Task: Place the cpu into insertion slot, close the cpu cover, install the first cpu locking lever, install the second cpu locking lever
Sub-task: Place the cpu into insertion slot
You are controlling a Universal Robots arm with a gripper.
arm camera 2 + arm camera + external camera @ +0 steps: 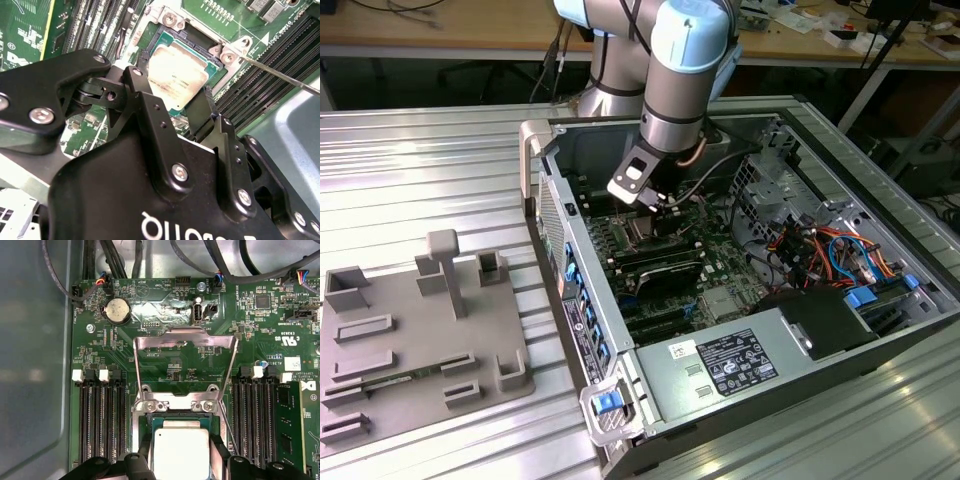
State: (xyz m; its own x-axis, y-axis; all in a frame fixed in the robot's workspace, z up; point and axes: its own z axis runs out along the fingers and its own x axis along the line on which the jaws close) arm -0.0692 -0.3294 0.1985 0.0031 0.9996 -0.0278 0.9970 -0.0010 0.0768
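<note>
Inside the open computer case (588, 300), the arm is leaning over the case's rim from the far side, and its wrist is pointing steeply downward at the motherboard (125, 355). The light blue joint is sitting high above the case, and the gripper (658, 205) is hanging low, just over the socket area in the middle of the board.

In both wrist views the gripper (171, 84) is standing directly above the cpu (176, 74). The two black fingers (201, 106) are spread to the width of the chip and are pinching it by two opposite edges, one finger on each side. The cpu (181, 446) is lying flat, with the silver top facing up, inside the insertion slot (172, 36). Whether it is fully seated, I cannot tell.

In the first wrist view the cpu cover (185, 334) is standing open, folded back from its hinge at the edge of the slot, so its large window is showing the green board behind. A thin locking lever (280, 73) is sticking out freely beside the slot, not hooked down. Long black memory slots (100, 415) are running on both sides of the socket.

In the exterior view the case is lying on a ribbed metal table (420, 170), and a grey fixture plate (420, 340) is lying at the exterior view's left, well apart from the arm.
</note>
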